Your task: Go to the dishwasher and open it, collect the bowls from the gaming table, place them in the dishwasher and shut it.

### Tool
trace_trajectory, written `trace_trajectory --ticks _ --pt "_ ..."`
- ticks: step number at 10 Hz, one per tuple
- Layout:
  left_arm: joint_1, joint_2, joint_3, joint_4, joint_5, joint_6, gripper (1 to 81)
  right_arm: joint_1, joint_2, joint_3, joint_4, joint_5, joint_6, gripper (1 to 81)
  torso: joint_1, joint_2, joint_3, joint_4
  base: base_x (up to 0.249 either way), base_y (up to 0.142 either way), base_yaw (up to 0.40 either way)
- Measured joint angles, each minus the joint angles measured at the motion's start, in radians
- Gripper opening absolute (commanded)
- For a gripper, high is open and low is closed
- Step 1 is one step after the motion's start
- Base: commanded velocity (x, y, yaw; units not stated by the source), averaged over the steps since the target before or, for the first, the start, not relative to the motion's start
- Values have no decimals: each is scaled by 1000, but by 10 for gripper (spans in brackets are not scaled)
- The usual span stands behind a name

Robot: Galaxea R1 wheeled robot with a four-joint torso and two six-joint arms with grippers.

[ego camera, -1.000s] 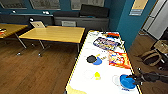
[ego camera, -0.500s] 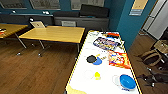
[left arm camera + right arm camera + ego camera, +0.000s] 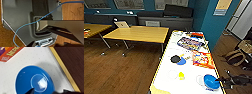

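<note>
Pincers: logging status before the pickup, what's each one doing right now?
Left pincer: cannot be told.
Right pincer: beside the blue bowl, open or closed cannot be told.

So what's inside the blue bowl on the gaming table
The blue bowl on the gaming table looks empty: just a glossy blue interior with a round base ring. The right pincer covers a strip of its edge, so that part stays hidden.

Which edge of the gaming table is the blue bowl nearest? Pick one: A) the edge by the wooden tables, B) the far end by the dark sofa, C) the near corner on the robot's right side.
C: the blue bowl sits near the gaming table's right yellow edge, close to the right tool.
</note>
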Motion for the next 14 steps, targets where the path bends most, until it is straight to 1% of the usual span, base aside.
trace_trajectory --ticks 2,4,5,6,7,8,9,10,11,12,13,14 --pt "0 -1 0 0 0 0 811 -19 55 -25 8 24 0 811 0 0 0 0 0 0 0" --pt "0 -1 0 0 -1 0 811 -58 70 -29 19 44 0 811 0 0 0 0 0 0 0" --pt "0 -1 0 0 0 0 811 -66 70 -23 19 65 0 811 0 0 0 0 0 0 0" --pt "0 -1 0 0 -1 0 811 -74 75 -12 19 85 -11 10 0 0 0 0 0 0 0" --pt "0 -1 0 0 0 0 811 -91 81 -1 27 112 -18 10 0 0 0 0 0 0 0" --pt "0 -1 0 0 -1 0 811 -111 90 21 34 152 -3 10 0 0 0 0 0 0 0" --pt "0 -2 0 0 1 0 811 -121 89 52 35 173 0 10 0 0 0 0 0 0 0" --pt "0 -2 0 0 1 0 811 -121 66 93 34 177 0 10 0 0 0 0 0 0 0" --pt "-1 -2 0 0 0 0 811 -106 16 144 34 177 1 10 0 0 0 0 0 0 0" --pt "-1 -1 0 0 0 0 811 -67 -55 190 33 172 2 10 0 0 0 0 0 0 0" --pt "-3 1 0 0 0 0 811 -3 -129 236 33 165 4 10 0 0 0 0 0 0 0" --pt "-5 4 0 0 -1 0 811 70 -177 278 33 141 6 10 0 0 0 0 0 0 0"
